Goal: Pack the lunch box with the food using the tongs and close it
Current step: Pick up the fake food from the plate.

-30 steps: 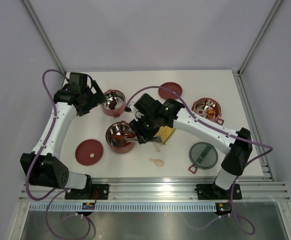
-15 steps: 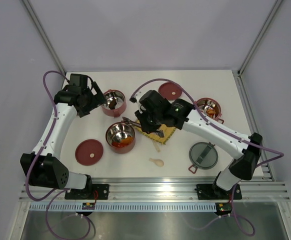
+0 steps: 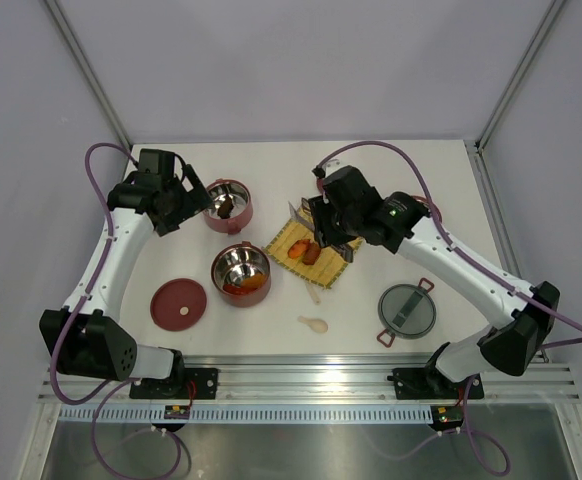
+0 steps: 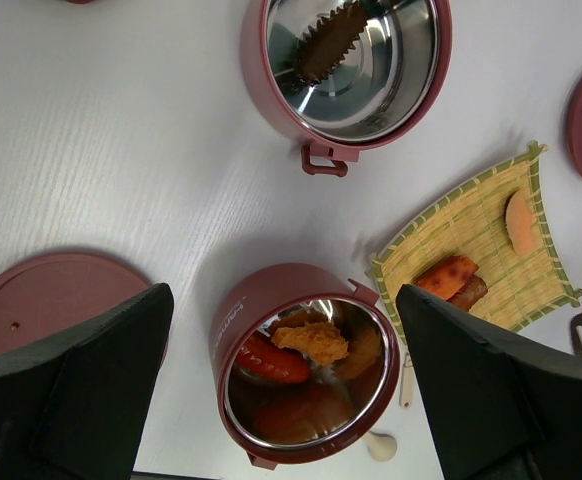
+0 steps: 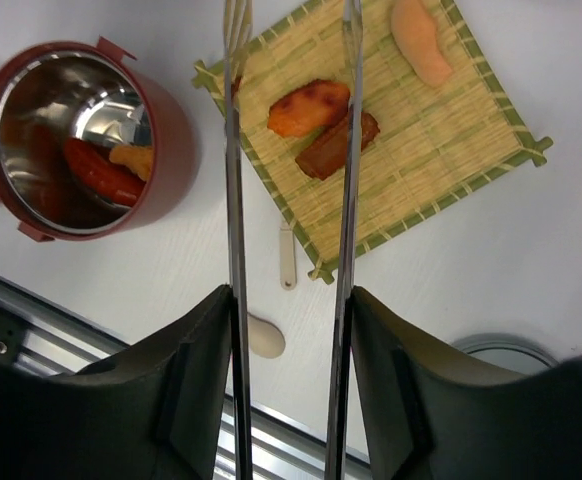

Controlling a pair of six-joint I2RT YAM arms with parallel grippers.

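My right gripper (image 5: pixel 291 385) is shut on the tongs (image 5: pixel 234 200), whose two silver arms stand apart with nothing between them above the yellow mat (image 5: pixel 411 150). On the mat lie food pieces: an orange one (image 5: pixel 309 107), a brown one (image 5: pixel 337 145) and a pale salmon one (image 5: pixel 419 40). The front lunch box tier (image 4: pixel 241 330) holds a red sausage (image 4: pixel 269 360) and an orange bit (image 4: pixel 311 342). The rear tier (image 4: pixel 271 90) holds a dark ridged piece (image 4: pixel 329 42). My left gripper (image 4: pixel 286 400) hangs open high above the table, beside the rear tier (image 3: pixel 227 205).
A flat red lid (image 3: pixel 178 303) lies at the front left. The grey top lid (image 3: pixel 407 310) sits at the front right. A cream spoon (image 3: pixel 313 323) lies in front of the mat. A third tier (image 3: pixel 423 215) shows behind my right arm.
My right gripper has swung with the tongs from over the front tier to the right, above the mat. The left arm has not moved.
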